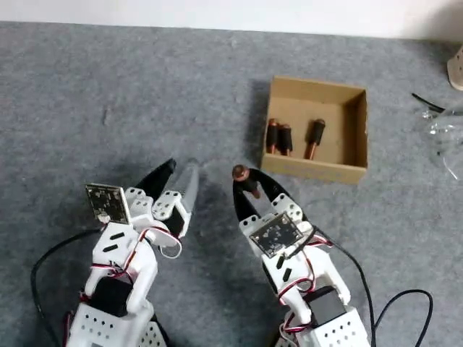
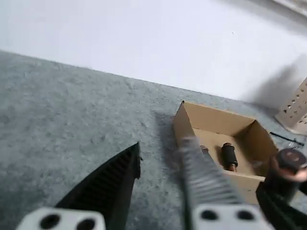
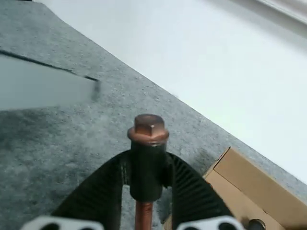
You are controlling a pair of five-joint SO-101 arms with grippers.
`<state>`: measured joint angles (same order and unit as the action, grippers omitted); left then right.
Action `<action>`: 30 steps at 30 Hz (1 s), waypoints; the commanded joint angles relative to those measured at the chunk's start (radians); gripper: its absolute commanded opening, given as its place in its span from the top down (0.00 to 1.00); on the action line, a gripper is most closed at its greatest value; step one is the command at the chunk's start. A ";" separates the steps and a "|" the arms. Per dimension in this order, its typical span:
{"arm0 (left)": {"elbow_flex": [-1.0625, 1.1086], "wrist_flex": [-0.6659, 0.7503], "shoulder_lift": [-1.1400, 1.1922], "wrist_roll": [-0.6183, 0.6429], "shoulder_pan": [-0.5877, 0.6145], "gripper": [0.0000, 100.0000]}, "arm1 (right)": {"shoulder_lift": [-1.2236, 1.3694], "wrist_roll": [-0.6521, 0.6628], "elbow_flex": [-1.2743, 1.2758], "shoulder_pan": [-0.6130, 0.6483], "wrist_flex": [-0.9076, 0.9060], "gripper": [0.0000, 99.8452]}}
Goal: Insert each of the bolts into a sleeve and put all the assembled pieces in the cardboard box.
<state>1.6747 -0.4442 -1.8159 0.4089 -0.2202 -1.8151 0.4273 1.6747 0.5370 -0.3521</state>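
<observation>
My right gripper (image 1: 249, 186) is shut on an assembled piece (image 3: 147, 175), a copper bolt in a black sleeve, held upright well above the grey mat. Its hexagonal head (image 1: 240, 172) sticks out above the fingers. The cardboard box (image 1: 353, 131) stands just beyond and to the right of it, with three assembled pieces (image 1: 286, 139) lying inside. My left gripper (image 1: 181, 168) hovers open beside the right one, nothing between its black finger (image 2: 112, 179) and pale finger (image 2: 201, 175). The left wrist view also takes in the box (image 2: 188, 125) and the held piece (image 2: 288, 165).
A clear plastic item with black wires (image 1: 441, 123) lies at the mat's right edge, with a beige object (image 1: 456, 69) behind it. A white surface (image 1: 217, 13) borders the far side. Open grey mat (image 1: 108, 101) stretches left of the box.
</observation>
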 commanded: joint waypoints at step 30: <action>0.021 -0.092 -0.013 -0.433 0.154 0.99 | -0.004 -0.071 0.007 -0.259 -0.018 0.99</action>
<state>1.6747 -0.5378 -1.8159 -0.0192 -0.0729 -1.8151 0.3368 1.6747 0.2578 -0.3322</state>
